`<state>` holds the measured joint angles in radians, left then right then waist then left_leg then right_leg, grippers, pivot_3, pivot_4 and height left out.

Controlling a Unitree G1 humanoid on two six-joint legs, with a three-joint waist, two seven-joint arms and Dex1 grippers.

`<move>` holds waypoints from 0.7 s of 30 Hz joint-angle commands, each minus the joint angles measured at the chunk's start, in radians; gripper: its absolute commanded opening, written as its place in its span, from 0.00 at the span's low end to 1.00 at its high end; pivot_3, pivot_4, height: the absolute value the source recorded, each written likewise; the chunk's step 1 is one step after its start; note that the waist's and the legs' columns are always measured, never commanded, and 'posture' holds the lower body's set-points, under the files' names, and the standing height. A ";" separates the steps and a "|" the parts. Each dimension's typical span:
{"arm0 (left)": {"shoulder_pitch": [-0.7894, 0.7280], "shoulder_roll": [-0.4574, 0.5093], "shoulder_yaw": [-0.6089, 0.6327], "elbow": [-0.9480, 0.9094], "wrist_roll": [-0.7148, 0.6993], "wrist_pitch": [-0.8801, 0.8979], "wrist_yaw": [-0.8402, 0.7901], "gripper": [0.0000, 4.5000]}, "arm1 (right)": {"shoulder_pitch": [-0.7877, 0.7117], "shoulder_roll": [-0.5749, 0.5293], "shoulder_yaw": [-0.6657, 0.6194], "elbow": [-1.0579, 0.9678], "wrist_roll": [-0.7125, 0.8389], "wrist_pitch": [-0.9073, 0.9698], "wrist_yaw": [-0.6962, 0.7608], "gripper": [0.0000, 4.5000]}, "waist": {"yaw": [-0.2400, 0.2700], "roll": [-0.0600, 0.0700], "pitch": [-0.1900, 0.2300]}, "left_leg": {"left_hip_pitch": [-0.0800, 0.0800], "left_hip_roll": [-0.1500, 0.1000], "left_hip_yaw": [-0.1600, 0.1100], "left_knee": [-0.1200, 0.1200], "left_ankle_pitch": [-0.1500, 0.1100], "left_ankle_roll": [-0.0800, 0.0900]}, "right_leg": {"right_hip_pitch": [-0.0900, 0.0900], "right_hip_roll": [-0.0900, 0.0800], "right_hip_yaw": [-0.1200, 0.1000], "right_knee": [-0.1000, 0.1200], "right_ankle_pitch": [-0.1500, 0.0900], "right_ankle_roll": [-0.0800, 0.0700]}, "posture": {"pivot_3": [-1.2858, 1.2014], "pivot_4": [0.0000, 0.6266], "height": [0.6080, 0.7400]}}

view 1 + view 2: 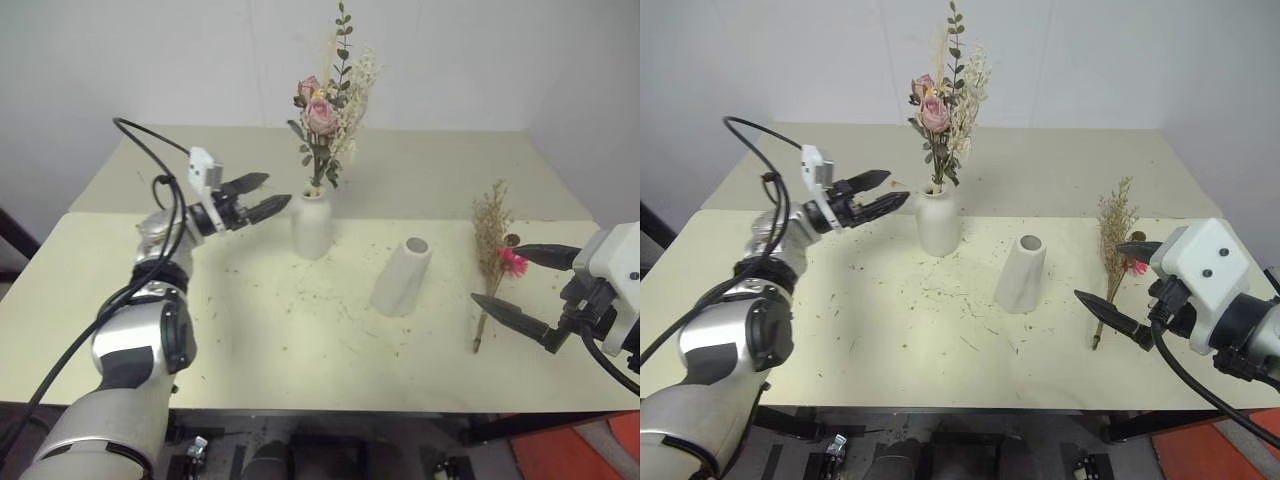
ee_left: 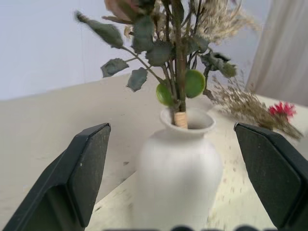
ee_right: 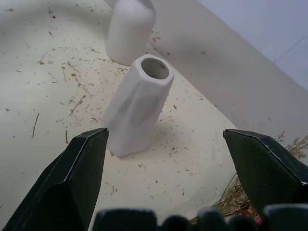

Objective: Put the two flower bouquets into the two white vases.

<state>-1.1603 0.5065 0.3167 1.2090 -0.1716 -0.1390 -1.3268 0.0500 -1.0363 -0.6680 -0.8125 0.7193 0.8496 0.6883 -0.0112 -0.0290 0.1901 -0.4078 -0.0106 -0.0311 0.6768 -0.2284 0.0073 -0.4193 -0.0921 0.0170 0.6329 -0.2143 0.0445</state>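
My left claw (image 1: 256, 199) hangs above the pale counter (image 1: 104, 259) with its two black fingers spread wide and nothing between them, tips pointing at the rounded vase (image 1: 312, 225) and stopping just short of its shoulder. That bottle-shaped vase stands upright and carries the rose bouquet (image 1: 328, 110): pink roses, cream sprigs and green leaves rising tall from its narrow neck, the bound stems dropping straight into the mouth (in my left wrist view the stem end sits right at the rim).

To the right of it, apart and a little nearer to me, the tapered vase (image 1: 402, 276) stands upright with its mouth bare. Nothing lies between the two vases except dry crumbs of stem and petal (image 1: 940, 295) strewn across the counter.

The grass bouquet (image 1: 491, 255) lies flat on the counter further right, tan plumes pointing away from me, thin stems pointing toward me, its bright pink flower (image 1: 513, 262) lying on the right of the bunch.

My right claw (image 1: 510, 282) is also wide and holds nothing; it hovers high above the counter, and the grass bouquet lies well below its fingers, not in the gap between them. Neither finger touches it. From that wrist, the tapered vase stands straight ahead between my fingers, with the rounded one behind it.
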 commanded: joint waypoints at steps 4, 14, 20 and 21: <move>0.183 0.133 -0.070 -0.534 -0.115 0.195 -0.194 1.00 | -0.108 -0.054 0.098 0.126 0.023 0.161 -0.087 1.00 | -0.005 0.000 0.000 | 0.001 0.002 0.001 0.000 0.000 0.000 | 0.000 0.000 0.001 0.000 0.001 -0.001 | 0.52 0.24 1.00; 0.290 0.267 -0.206 -1.166 -0.343 0.672 -0.215 1.00 | -0.510 0.120 0.407 0.607 -0.080 0.559 -0.344 1.00 | -0.003 0.002 -0.002 | 0.002 0.006 0.003 0.002 0.000 0.000 | 0.000 0.004 0.003 0.000 0.002 -0.004 | 0.52 0.24 1.00; 0.297 0.290 -0.242 -1.174 -0.340 0.619 -0.230 1.00 | -0.550 0.206 0.459 0.744 -0.172 0.539 -0.394 1.00 | -0.007 0.002 -0.003 | 0.000 0.008 0.005 0.001 0.000 0.001 | -0.003 0.007 0.004 0.000 0.003 -0.005 | 0.52 0.24 1.00; 0.299 0.290 -0.251 -1.166 -0.330 0.602 -0.227 1.00 | -0.562 0.233 0.444 0.775 -0.181 0.530 -0.405 1.00 | -0.009 0.002 -0.003 | 0.001 0.008 0.005 0.001 -0.001 0.001 | -0.003 0.007 0.005 -0.001 0.003 -0.005 | 0.52 0.24 1.00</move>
<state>-0.8566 0.7840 0.0678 0.0540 -0.5077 0.4967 -1.5487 -0.4909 -0.8139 -0.2060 -0.0580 0.5657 1.4037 0.3076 -0.0200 -0.0268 0.1874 -0.4066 -0.0028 -0.0256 0.6776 -0.2291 0.0085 -0.4217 -0.0847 0.0224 0.6325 -0.2114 0.0396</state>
